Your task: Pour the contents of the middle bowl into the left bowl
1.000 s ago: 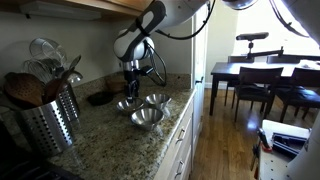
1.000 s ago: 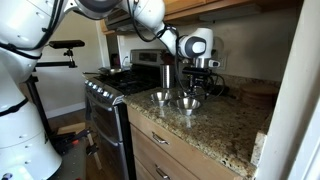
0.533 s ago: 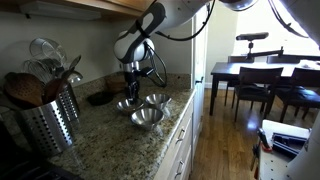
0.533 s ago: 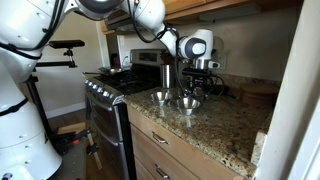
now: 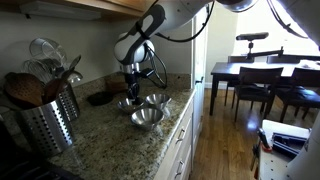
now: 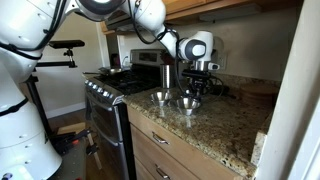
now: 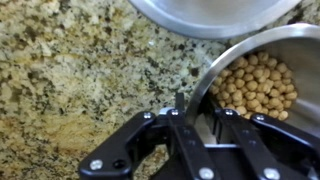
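The middle bowl is a small shiny steel bowl full of tan chickpeas, low on the right of the wrist view. My gripper has one finger outside its wall and one inside, closing on the rim. In both exterior views the gripper points down onto that bowl near the back wall. The left bowl, the widest one, sits beside it on the granite counter. A steel rim crosses the top of the wrist view; I cannot tell which bowl it belongs to.
A third small steel bowl stands by the counter's front edge. A perforated steel utensil holder with spoons is near the camera. A stove with a pan adjoins the counter. A dark pan lies by the wall.
The fingers have closed in on the middle bowl's rim. The arm has moved down a little; all three bowls stay where they were.
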Robot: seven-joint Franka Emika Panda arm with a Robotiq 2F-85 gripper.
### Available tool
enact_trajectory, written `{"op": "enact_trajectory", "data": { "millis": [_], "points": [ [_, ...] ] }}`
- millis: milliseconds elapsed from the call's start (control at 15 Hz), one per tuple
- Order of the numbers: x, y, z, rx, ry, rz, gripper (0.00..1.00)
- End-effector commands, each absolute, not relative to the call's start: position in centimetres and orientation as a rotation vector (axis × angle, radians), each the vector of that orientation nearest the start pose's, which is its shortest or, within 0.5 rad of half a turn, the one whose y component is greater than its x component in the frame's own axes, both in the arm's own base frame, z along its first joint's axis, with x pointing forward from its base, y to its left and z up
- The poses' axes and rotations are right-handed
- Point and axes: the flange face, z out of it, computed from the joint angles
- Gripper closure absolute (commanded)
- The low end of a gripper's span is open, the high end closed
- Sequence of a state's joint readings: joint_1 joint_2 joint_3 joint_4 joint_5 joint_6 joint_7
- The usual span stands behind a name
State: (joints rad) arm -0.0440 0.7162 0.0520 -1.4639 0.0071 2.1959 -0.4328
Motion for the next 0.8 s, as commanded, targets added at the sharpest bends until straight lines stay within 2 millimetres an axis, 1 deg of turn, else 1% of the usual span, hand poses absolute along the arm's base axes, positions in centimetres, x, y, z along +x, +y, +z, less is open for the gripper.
{"op": "enact_trajectory", "data": {
  "millis": [0, 200, 333, 400, 733],
  "points": [
    [72.1, -0.4, 26.4, -3.054, -0.623, -0.032, 0.94],
    [72.0, -0.6, 27.1, -3.061, -0.616, -0.038, 0.91],
    [72.0, -0.8, 27.8, -3.066, -0.611, -0.045, 0.94],
    [71.9, -0.9, 28.0, -3.069, -0.608, -0.048, 0.92],
    [71.5, -1.6, 29.1, -3.083, -0.581, -0.053, 0.93]
  ]
}}
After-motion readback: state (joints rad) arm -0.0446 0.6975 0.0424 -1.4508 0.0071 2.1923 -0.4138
